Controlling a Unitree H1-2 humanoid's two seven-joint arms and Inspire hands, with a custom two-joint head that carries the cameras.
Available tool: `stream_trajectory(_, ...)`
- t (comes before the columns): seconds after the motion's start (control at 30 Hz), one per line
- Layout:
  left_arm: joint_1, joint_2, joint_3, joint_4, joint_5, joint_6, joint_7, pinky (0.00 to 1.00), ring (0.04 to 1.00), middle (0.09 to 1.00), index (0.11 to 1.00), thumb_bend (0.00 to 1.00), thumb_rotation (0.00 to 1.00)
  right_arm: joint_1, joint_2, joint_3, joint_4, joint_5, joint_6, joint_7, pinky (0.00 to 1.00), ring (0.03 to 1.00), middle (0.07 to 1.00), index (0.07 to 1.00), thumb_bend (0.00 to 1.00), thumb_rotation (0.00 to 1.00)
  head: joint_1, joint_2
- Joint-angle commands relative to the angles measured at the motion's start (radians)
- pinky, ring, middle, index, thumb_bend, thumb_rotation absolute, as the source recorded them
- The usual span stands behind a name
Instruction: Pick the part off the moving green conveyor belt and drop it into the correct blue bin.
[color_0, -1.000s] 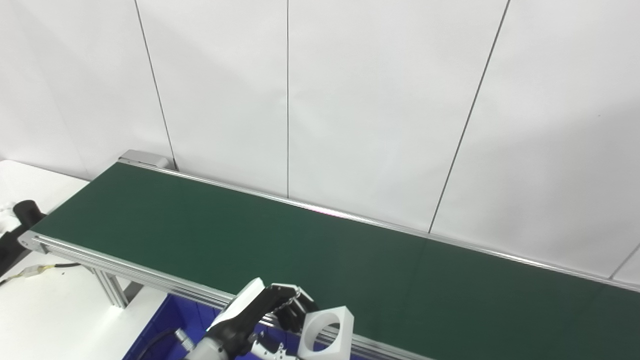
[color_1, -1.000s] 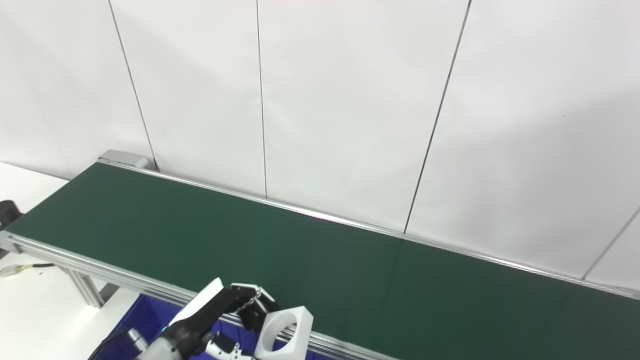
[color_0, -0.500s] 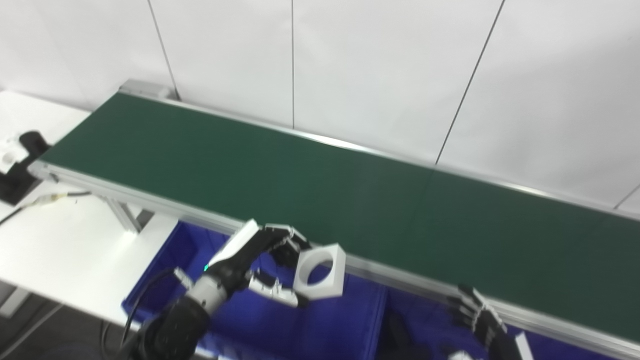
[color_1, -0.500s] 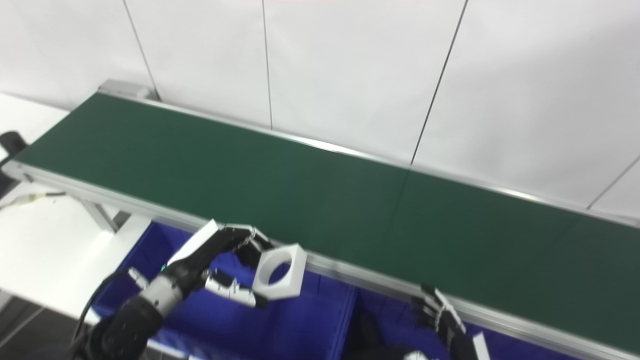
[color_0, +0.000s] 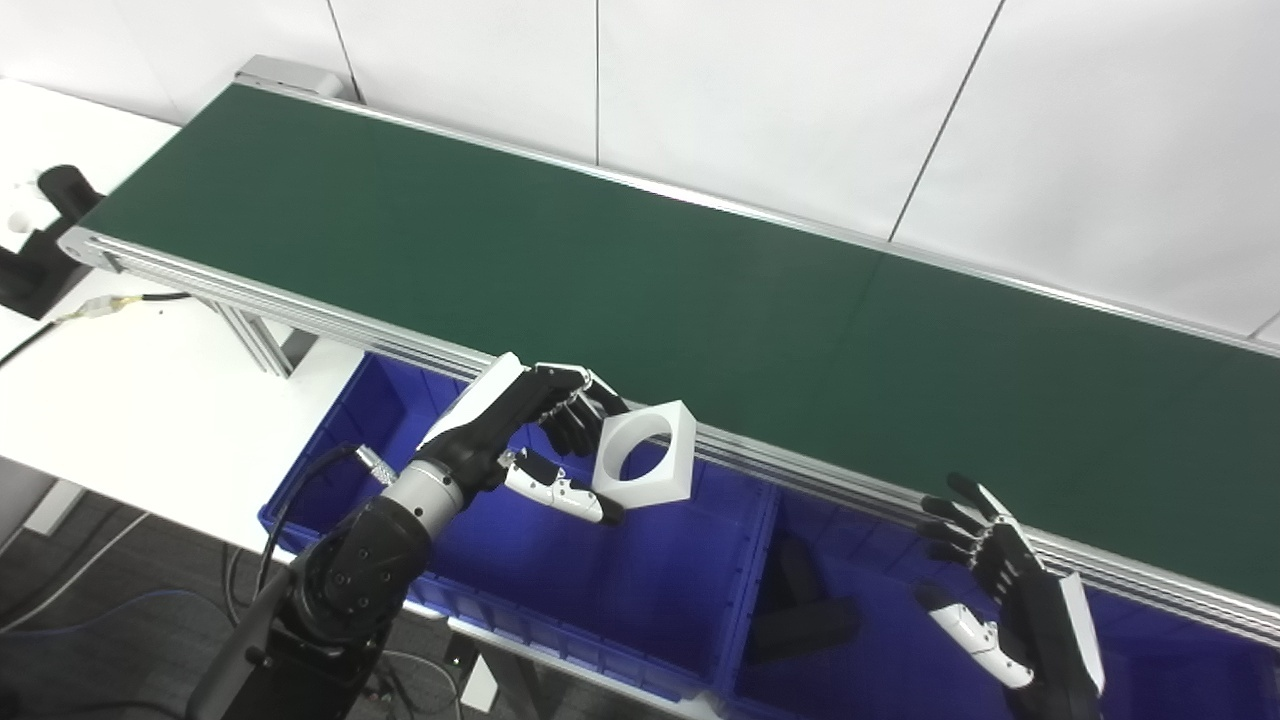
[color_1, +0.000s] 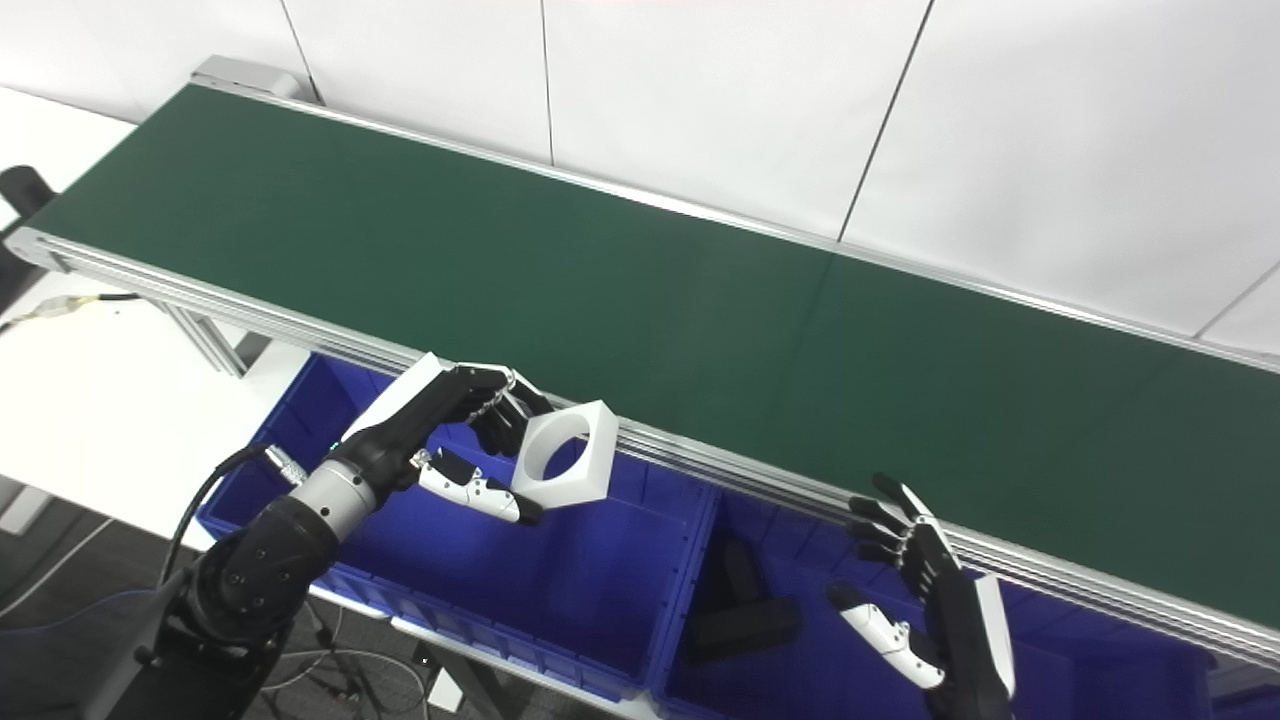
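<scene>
The left hand (color_0: 520, 430) is pinching a white block (color_0: 645, 453) with a big round hole through it. The fingers (color_0: 560, 390) curl over the block's left side and the thumb (color_0: 560, 488) pokes out under it. The block is tilted, with its hole facing up and toward the camera. It hangs in the air just past the near rail of the green belt (color_0: 560, 260), over the left blue bin (color_0: 560, 580). It does not touch the belt or the bin.

The belt runs from 10 o'clock to 4 o'clock across the picture.

The right hand (color_0: 1010, 590) is at 5 o'clock. Its fingers are spread apart and point up, and it holds nothing. It hovers over the right blue bin (color_0: 870, 660), close to the belt's near rail.

A dark part (color_0: 800, 610) lies in the right bin, near the wall between the two bins.

A white tabletop (color_0: 130, 390) sits at 9 o'clock, under the belt's left end. A black thing (color_0: 40, 250) and a thin cable (color_0: 110, 303) lie on it.
</scene>
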Motion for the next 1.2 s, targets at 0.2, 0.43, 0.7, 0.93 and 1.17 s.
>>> stream_trajectory(0.2, -0.05, 0.039, -0.022, 0.019, 0.032, -0.018, -0.006, 0.39, 0.445, 0.512, 0.472, 0.52, 0.0, -0.007, -0.001, -0.009, -0.038, 0.013, -0.007, 0.01, 0.65, 0.71, 0.775, 0.867, 0.78, 0.58, -0.011, 0.0)
stream_trajectory(0.43, -0.094, 0.087, -0.079, 0.063, 0.131, -0.009, -0.022, 0.47, 0.456, 0.49, 0.481, 0.52, 0.0, -0.005, 0.0, -0.01, -0.042, 0.011, -0.002, 0.011, 0.65, 0.713, 0.776, 0.869, 0.77, 0.57, -0.014, -0.001)
stream_trajectory(0.7, -0.167, 0.135, -0.185, 0.216, 0.229, -0.107, -0.026, 0.64, 0.531, 0.503, 0.474, 0.52, 0.0, -0.006, 0.006, -0.009, -0.05, 0.009, 0.009, 0.009, 0.65, 0.712, 0.775, 0.869, 0.77, 0.57, -0.027, -0.002)
stream_trajectory(0.93, -0.211, 0.138, -0.242, 0.361, 0.249, -0.189, -0.017, 0.63, 0.521, 0.507, 0.471, 0.52, 0.0, -0.01, 0.008, -0.007, -0.053, 0.002, 0.01, 0.008, 0.65, 0.719, 0.78, 0.872, 0.74, 0.54, -0.035, -0.005)
stream_trajectory(1.17, -0.251, 0.147, -0.307, 0.445, 0.326, -0.205, -0.037, 0.65, 0.543, 0.518, 0.467, 0.52, 0.0, -0.02, 0.014, -0.005, -0.052, -0.008, 0.019, 0.005, 0.64, 0.719, 0.778, 0.872, 0.73, 0.53, -0.038, -0.007)
